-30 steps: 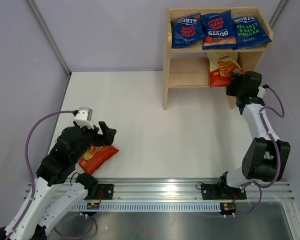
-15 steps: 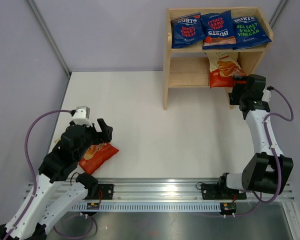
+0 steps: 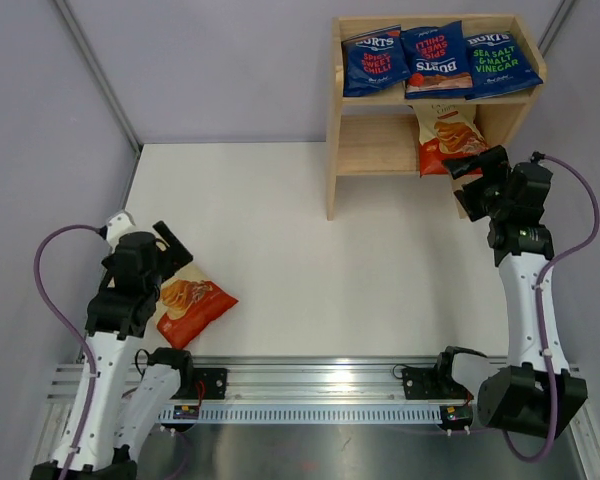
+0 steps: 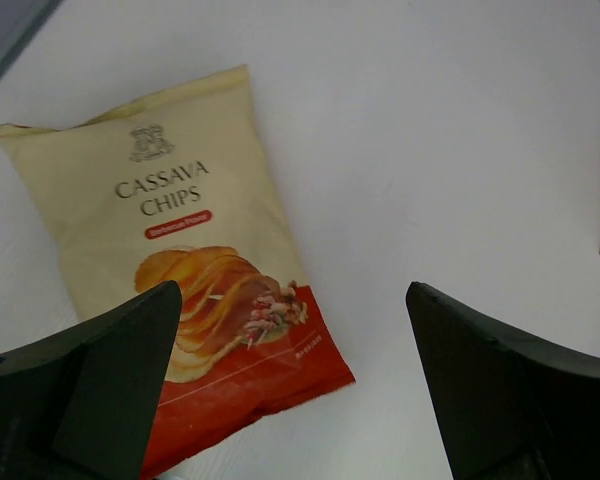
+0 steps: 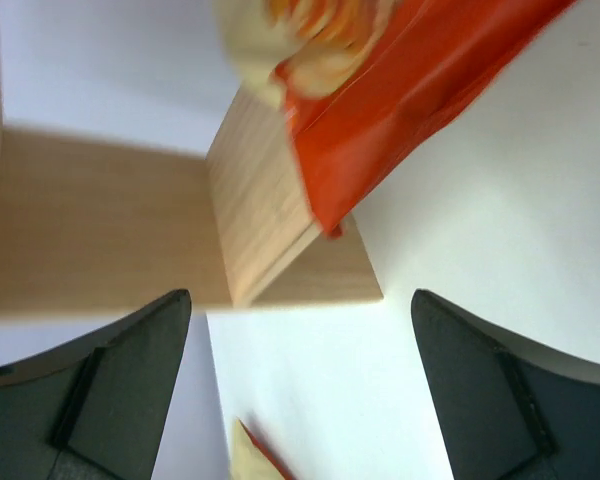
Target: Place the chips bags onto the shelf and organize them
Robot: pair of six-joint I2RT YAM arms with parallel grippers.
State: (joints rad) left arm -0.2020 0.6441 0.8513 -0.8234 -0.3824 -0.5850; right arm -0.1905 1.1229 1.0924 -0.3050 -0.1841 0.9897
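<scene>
My left gripper point(image 3: 175, 248) spread wide above the cream-and-red cassava chips bag point(image 3: 192, 308) at the white table's point(image 3: 330, 270) near left corner, my right gripper point(image 3: 467, 178) likewise parted beside the light wooden shelf point(image 3: 332, 180), three dark blue bags point(image 3: 436, 60) on its top tier, another cream-and-red bag point(image 3: 443, 135) below.

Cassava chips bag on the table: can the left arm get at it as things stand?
Probably yes. The left gripper hovers open well above the bag, which lies flat on the table with nothing on top of it.

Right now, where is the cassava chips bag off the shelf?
Top view: the cassava bag lies flat on the table, near left, by the left fingers.
</scene>
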